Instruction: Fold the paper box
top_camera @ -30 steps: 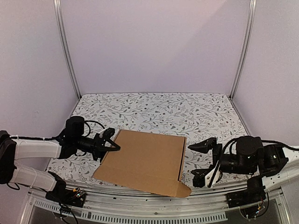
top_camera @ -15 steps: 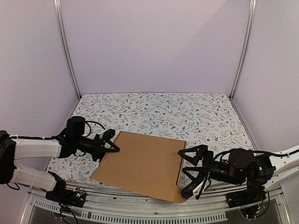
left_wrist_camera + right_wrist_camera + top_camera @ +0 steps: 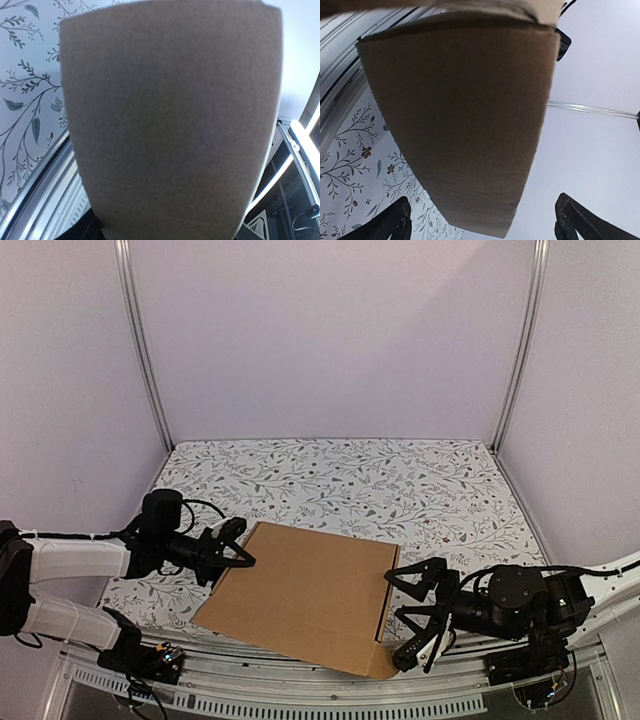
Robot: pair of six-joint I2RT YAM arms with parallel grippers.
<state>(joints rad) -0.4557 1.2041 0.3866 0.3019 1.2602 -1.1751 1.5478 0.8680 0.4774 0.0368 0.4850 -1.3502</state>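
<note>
The paper box [image 3: 305, 590] is a flat brown cardboard shape lying near the front of the table, with a small flap [image 3: 384, 664] hanging at its near right corner. My left gripper [image 3: 236, 544] sits at the box's far left corner, its fingers closed on the edge. In the left wrist view, cardboard [image 3: 170, 120] fills the middle of the frame and hides the fingers. My right gripper [image 3: 405, 615] is open wide against the box's right edge. A cardboard flap [image 3: 465, 115] reaches down between its two spread fingertips [image 3: 395, 220] without touching them.
The flowered table cover [image 3: 340, 475] stretches behind the box to the back wall. A metal rail [image 3: 300, 685] runs along the near edge just under the box's front corner. White walls and upright posts [image 3: 143, 350] close in the sides.
My right gripper has swung left and come up to the box's right edge, still wide open. The box has shifted slightly left and its near right flap has dropped lower. The left arm held still.
</note>
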